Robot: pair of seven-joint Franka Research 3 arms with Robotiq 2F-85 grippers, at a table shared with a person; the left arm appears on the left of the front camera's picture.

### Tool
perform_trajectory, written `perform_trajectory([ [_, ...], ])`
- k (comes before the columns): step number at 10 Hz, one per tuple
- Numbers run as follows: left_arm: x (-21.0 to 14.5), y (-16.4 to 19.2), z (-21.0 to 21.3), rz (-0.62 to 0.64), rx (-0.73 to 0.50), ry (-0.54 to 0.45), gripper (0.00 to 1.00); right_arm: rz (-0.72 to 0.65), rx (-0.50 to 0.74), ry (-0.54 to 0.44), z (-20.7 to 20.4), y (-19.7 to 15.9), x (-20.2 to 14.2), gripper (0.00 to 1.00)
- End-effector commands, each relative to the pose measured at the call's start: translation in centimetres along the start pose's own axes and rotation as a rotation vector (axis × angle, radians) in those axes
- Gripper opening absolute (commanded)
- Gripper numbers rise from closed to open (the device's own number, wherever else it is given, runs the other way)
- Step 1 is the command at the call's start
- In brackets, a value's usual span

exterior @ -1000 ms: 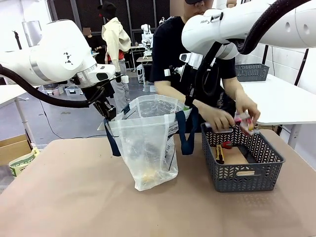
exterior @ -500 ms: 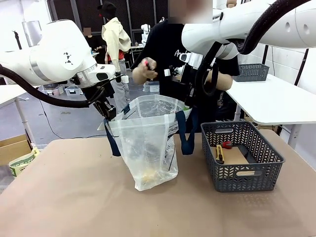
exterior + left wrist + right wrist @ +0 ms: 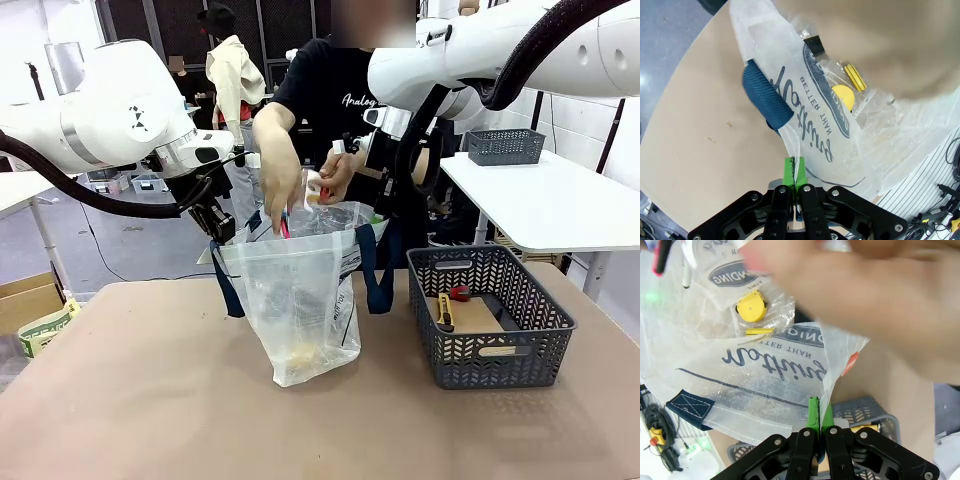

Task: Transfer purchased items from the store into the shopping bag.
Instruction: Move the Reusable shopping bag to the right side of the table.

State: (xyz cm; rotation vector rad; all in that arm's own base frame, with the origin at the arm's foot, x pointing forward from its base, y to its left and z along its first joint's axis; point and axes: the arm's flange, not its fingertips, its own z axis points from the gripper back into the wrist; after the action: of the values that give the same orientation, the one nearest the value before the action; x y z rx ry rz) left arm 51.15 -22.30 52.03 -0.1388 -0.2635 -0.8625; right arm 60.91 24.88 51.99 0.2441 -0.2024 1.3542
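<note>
Translucent whitish plastic shopping bag (image 3: 300,310): thin, limp, slippery film; hold by rim. Pinched tight on that rim: left gripper (image 3: 793,167), right gripper (image 3: 820,410).

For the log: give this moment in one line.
left gripper: shut on shopping bag | right gripper: shut on shopping bag | person's hand: at bag mouth | basket: items inside

left arm (image 3: 110,120) and right arm (image 3: 480,50) reach inward; left gripper (image 3: 794,165) and right gripper (image 3: 820,409) pinched closed.
</note>
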Motion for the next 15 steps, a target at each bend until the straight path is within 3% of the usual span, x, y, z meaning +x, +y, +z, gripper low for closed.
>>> perform_trajectory([
  [1,-0.02,0.02,0.09,0.012,0.007,0.000,0.00,0.000,0.006,0.003,0.24,-0.02,-0.04,0.00],
  [15,-0.02,0.02,0.09,0.012,0.007,0.000,0.00,0.000,0.006,0.003,0.24,-0.02,-0.04,0.00],
])
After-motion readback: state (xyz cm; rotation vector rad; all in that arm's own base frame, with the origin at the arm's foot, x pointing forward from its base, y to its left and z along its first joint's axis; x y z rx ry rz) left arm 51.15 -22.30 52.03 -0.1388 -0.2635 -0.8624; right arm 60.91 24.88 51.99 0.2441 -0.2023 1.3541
